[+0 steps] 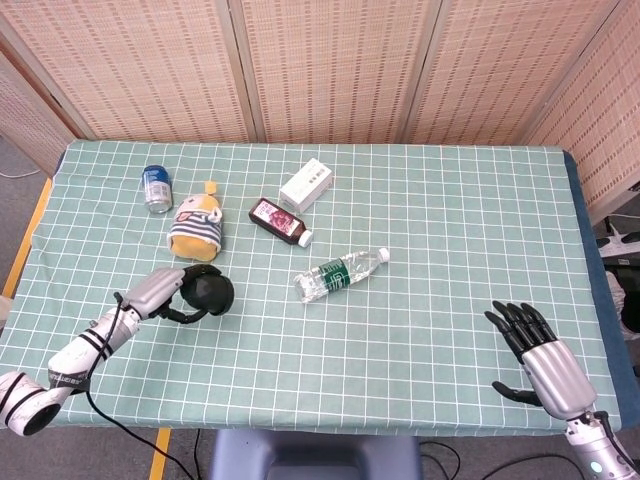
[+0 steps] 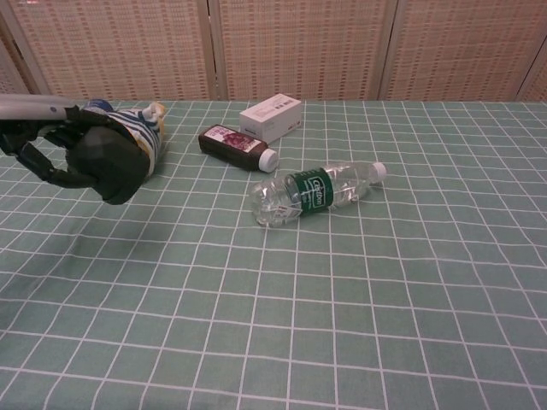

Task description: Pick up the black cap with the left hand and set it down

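The black cap [image 1: 208,291] is held by the left hand [image 1: 160,292], whose fingers [image 2: 38,164] are curled around its rim; this is seen best in the chest view, where the cap [image 2: 104,165] hangs in front of the hand. The cap is near the left edge of the worktop [image 1: 400,340], toward the front, just in front of the striped plush toy [image 1: 195,226]. The cap does not touch the cloth: in the chest view a shadow lies under it, and it is held well above the worktop.

The picking up is therefore judged as done. What is left is the setting down: the cap must be lowered fully onto the worktop and the fingers opened and drawn away, with care that the toy beside it is not pushed.

The right hand [image 1: 545,358] is near the front right corner, with its fingers spread apart, and nothing is held by it. The clear water bottle [image 1: 339,273], the dark bottle [image 1: 279,221], the white box [image 1: 306,185] and the blue can [image 1: 157,188] lie apart from the cap.
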